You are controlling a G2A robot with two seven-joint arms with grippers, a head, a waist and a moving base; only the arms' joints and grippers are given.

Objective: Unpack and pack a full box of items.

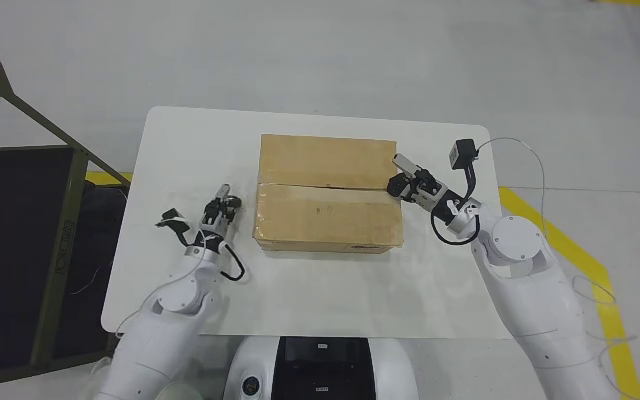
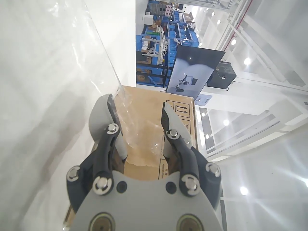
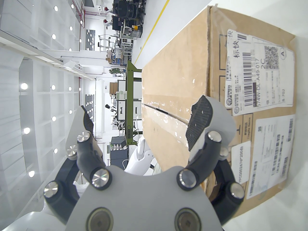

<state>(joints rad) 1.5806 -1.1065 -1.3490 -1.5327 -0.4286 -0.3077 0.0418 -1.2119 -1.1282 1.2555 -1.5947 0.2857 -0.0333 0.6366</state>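
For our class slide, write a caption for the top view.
A closed cardboard box on a white table, with the left tool and right tool at either end.

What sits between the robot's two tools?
The closed brown cardboard box lies between the left tool and the right tool on the white table, as the top view shows. A bare strip of table separates it from the left tool.

You get top cam looking straight down on whole tabletop (image 1: 330, 290); both wrist cams sit close at opposite ends of box (image 1: 325, 190), shared by all 3.
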